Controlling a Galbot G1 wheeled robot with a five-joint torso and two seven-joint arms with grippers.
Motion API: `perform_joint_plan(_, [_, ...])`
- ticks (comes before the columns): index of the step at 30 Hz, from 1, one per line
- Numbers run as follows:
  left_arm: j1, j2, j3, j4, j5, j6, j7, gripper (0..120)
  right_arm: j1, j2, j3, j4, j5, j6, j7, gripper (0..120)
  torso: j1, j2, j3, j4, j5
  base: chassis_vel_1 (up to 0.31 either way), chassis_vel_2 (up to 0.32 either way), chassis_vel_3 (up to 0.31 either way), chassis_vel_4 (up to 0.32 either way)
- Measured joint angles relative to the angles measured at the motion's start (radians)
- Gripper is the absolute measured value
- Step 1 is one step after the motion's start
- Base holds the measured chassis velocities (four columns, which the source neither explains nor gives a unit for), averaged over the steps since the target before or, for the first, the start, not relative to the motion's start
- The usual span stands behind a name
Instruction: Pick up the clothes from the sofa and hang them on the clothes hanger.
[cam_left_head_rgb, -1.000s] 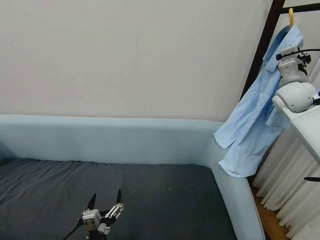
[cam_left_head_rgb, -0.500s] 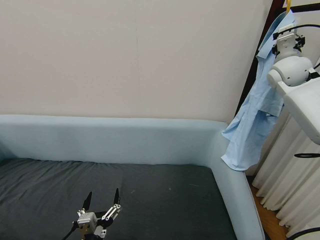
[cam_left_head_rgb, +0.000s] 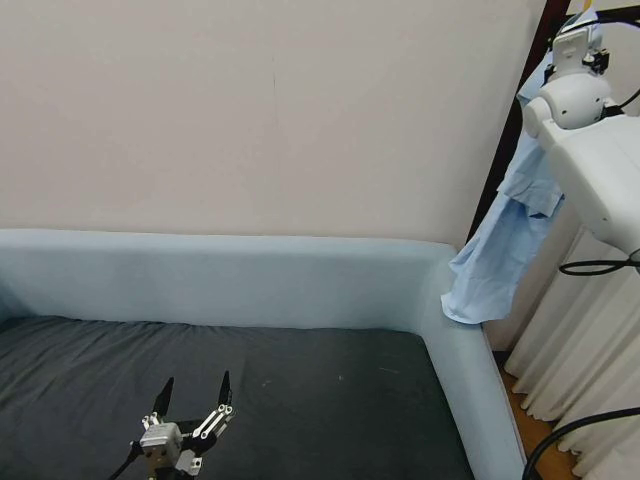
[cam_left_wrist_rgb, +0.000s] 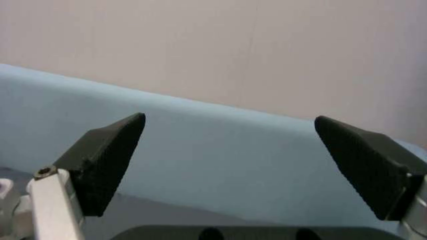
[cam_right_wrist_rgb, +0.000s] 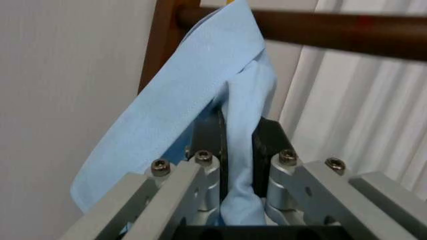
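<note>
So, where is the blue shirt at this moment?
The light blue shirt hangs at the head view's upper right, past the end of the sofa, beside the brown rack post, clamped in the right tool.

Right arm (cam_left_head_rgb: 600, 170) swung higher, toward far top right. Right gripper (cam_right_wrist_rgb: 238, 137), clamped on blue shirt (cam_left_head_rgb: 503, 240), now closer to wooden rail (cam_right_wrist_rgb: 320, 27). Shirt drawn up and narrower; hem raised from beside armrest to level with right corner of sofa (cam_left_head_rgb: 300, 280) back. Left gripper (cam_left_head_rgb: 196, 383), fingers spread, drifted slightly left and nearer.
</note>
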Motion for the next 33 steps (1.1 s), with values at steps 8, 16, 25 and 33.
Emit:
perform_joint_plan(8, [0.002,0.0,-0.007,-0.007,-0.014,-0.017,-0.01,100,0.017,0.031,0.005,-0.06,0.074,-0.013,0.029,8,0.0,0.0,0.0,0.0,0.0003,0.0,0.0,0.0,0.0])
perform_joint_plan(16, [0.011,-0.001,-0.009,-0.02,-0.017,-0.021,-0.007,100,0.057,0.059,-0.012,-0.15,0.065,-0.026,-0.036,8,0.0,0.0,0.0,-0.0003,0.0002,0.0,0.0,0.0,0.0])
perform_joint_plan(25, [0.025,-0.01,0.003,-0.009,0.0,-0.032,-0.002,100,-0.053,-0.109,-0.027,0.186,0.147,-0.022,-0.057,42,0.0,0.0,0.0,-0.0007,0.0009,0.0,0.0,0.0,0.0])
perform_joint_plan(33, [0.009,-0.028,0.022,0.032,0.031,-0.034,-0.028,100,-0.257,-0.369,0.107,0.704,0.296,0.011,-0.032,68,0.0,0.0,0.0,-0.0008,0.0006,0.0,0.0,0.0,0.0])
